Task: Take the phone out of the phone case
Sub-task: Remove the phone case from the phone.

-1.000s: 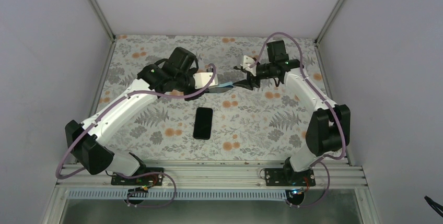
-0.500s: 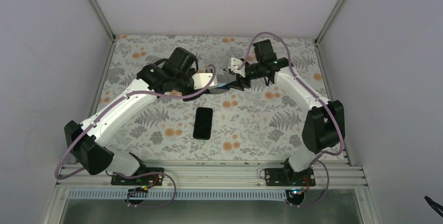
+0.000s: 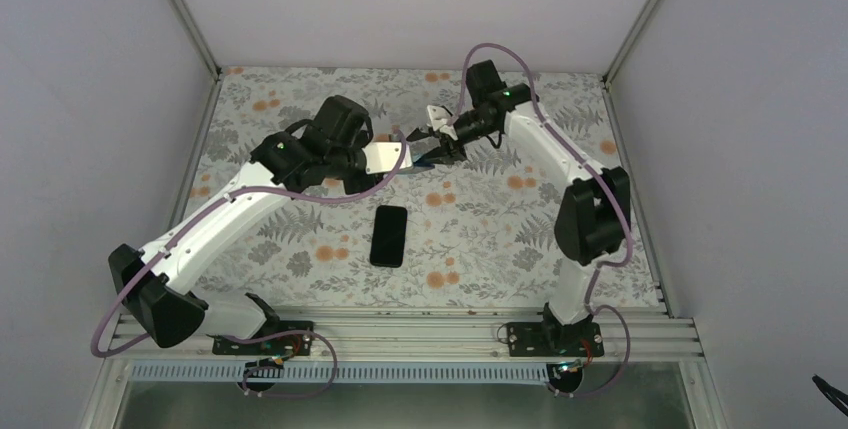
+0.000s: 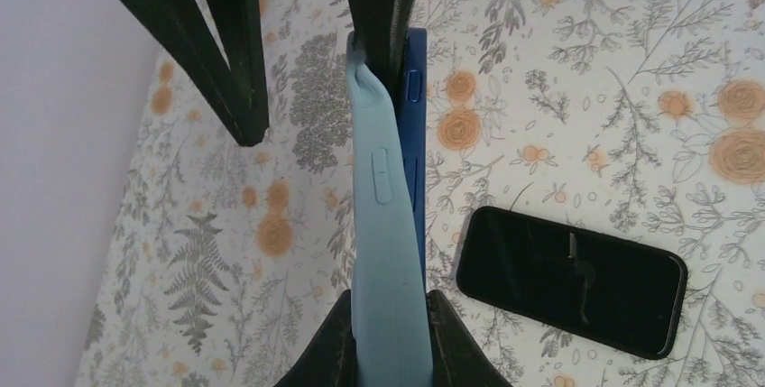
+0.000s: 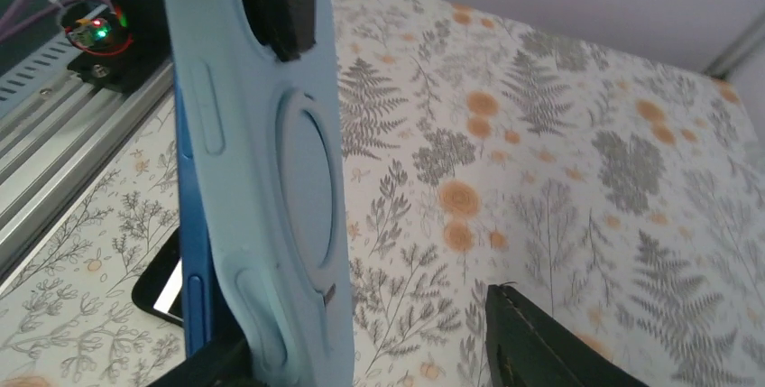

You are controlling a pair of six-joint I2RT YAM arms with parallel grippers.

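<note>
Over the floral tablecloth (image 3: pixel 500 239) the left gripper (image 4: pixel 388 337) clamps the pale blue phone case (image 4: pixel 383 225) in mid-air, the dark blue phone (image 4: pixel 417 134) partly out along one long side, while the right gripper (image 3: pixel 435 147), jaws apart, sets one finger at its far end, so peeling the lip off looks next.

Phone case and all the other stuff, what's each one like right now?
Light blue case: up in the air, on edge, pinched at one end.
Dark blue phone: tucked against the case, one long side showing.
Black phone: flat on the table, screen dark, no case.
Left jaws: shut on the case.
Right jaws: open at the case's other end, one side touching it.
</note>
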